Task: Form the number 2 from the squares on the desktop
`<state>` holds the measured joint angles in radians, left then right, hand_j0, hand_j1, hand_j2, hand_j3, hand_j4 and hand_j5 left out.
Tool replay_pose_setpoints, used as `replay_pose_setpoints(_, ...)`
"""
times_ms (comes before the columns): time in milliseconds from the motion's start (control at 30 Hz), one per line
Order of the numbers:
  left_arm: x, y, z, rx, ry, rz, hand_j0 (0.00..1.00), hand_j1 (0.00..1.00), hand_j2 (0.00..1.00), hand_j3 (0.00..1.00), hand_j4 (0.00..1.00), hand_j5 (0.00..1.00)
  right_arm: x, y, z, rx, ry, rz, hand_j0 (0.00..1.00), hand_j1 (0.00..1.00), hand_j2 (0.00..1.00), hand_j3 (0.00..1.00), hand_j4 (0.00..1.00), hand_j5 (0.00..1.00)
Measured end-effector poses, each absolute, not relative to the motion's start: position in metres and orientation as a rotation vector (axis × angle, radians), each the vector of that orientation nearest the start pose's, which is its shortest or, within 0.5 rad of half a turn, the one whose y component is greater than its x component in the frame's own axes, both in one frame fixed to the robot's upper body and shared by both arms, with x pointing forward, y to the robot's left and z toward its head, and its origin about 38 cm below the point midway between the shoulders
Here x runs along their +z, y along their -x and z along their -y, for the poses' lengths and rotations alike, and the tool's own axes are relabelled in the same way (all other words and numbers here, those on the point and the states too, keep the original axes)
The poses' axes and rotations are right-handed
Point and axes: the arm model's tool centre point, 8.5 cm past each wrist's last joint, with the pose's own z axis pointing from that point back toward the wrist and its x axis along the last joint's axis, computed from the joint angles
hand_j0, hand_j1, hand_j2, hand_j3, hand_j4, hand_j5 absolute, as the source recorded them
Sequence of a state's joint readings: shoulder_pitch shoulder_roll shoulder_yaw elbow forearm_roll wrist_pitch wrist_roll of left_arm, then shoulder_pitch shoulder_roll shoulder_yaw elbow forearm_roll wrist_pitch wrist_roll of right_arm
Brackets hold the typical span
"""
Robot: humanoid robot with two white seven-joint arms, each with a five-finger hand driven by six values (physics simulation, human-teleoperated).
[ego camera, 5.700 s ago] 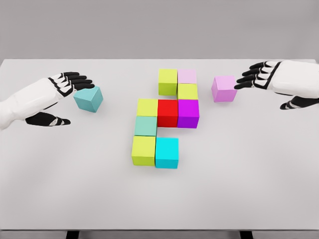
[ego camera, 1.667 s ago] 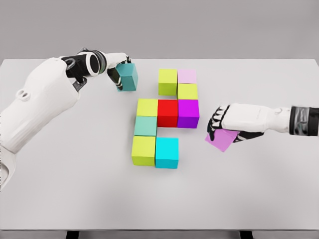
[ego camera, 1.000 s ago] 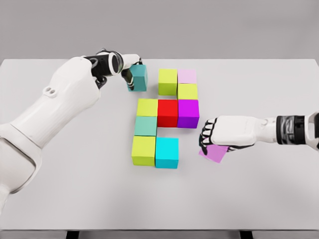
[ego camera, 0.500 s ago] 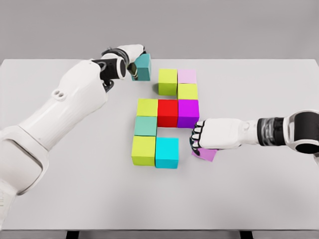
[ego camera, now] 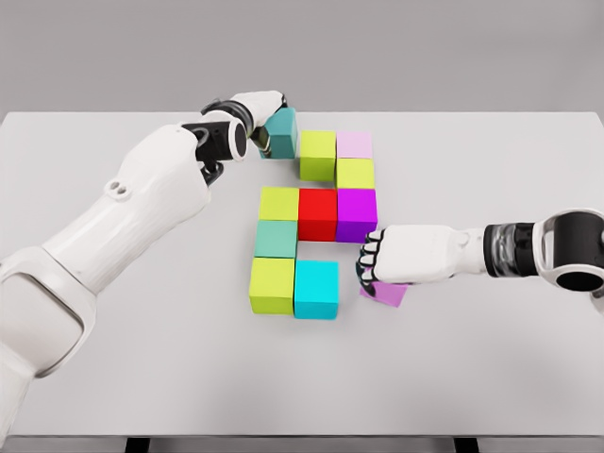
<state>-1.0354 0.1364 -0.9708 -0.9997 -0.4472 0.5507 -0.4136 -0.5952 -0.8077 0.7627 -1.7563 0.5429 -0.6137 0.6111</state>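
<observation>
A: Both held cubes have closed in on the cluster since the earlier frames. The teal cube (ego camera: 281, 131), once far off at the left, now sits at upper centre, just beside the lime cube (ego camera: 318, 154) that heads the top row. The lilac cube (ego camera: 386, 292) has come from the upper right down to lower centre-right.

B: Are they still gripped?

A: Yes. The left robot hand (ego camera: 261, 125) is curled around the teal cube, and the right robot hand (ego camera: 376, 267) is clenched over the lilac one, which looks tilted.

B: So what step is this?

A: Placing the last two pieces, I'd judge. The top row needs its left end, and the bottom row needs a third cube right of the cyan cube (ego camera: 316, 288).

B: And next?

A: Squaring each cube up, setting it flush against its neighbour, then letting go. The lilac cube stands apart from the cyan one, so it must slide left and level out.

B: What about surfaces?

A: Plain, matte, sharp-edged cubes, all alike in size, on a smooth pale grey table (ego camera: 142, 377). Lime, red and purple (ego camera: 356, 213) cubes fill the middle row.
</observation>
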Motion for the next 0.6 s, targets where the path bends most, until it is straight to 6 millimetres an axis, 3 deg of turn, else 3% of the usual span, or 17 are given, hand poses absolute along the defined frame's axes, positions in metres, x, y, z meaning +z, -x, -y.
replay_pose_setpoints(67,0.195,-0.555,-0.094,-1.398,-0.636,1.001,0.47,0.47,0.47,0.47,0.47,0.47,0.188,-0.365,0.213,-2.973,-0.278,-1.618,0.48,0.48,0.48,0.48,0.48,0.48)
replay_pose_setpoints(100,0.194,-0.555,-0.095,-1.396,-0.633,0.999,0.47,0.47,0.47,0.47,0.47,0.47,0.188,-0.365,0.213,-2.971,-0.269,-1.628,0.53,0.53,0.53,0.53,0.53,0.53)
replay_pose_setpoints(133,0.192,-0.554,-0.095,-1.394,-0.628,0.997,0.47,0.47,0.47,0.47,0.47,0.47,0.188,-0.364,0.213,-2.971,-0.26,-1.636,0.68,0.68,0.68,0.68,0.68,0.68)
replay_pose_setpoints(167,0.193,-0.554,-0.095,-1.392,-0.628,0.999,0.47,0.47,0.47,0.47,0.47,0.47,0.189,-0.364,0.213,-2.97,-0.258,-1.64,1.0,1.0,1.0,1.0,1.0,1.0)
replay_pose_setpoints(367,0.187,-0.552,-0.099,-1.388,-0.618,0.991,0.5,0.5,0.5,0.5,0.5,0.5,0.204,-0.37,0.221,-2.955,-0.291,-1.696,1.0,1.0,1.0,1.0,1.0,1.0)
replay_pose_setpoints(467,0.188,-0.552,-0.101,-1.386,-0.622,0.992,0.73,0.73,0.73,0.73,0.73,0.73,0.228,-0.379,0.24,-2.94,-0.414,-1.738,1.0,1.0,1.0,1.0,1.0,1.0)
replay_pose_setpoints(533,0.187,-0.552,-0.101,-1.385,-0.623,0.991,0.83,0.83,0.83,0.83,0.83,0.83,0.246,-0.384,0.26,-2.935,-0.494,-1.792,1.0,1.0,1.0,1.0,1.0,1.0)
replay_pose_setpoints(600,0.188,-0.552,-0.102,-1.384,-0.625,0.991,0.86,0.86,0.86,0.86,0.86,0.86,0.24,-0.376,0.283,-3.002,-0.486,-1.8,1.0,1.0,1.0,1.0,1.0,1.0)
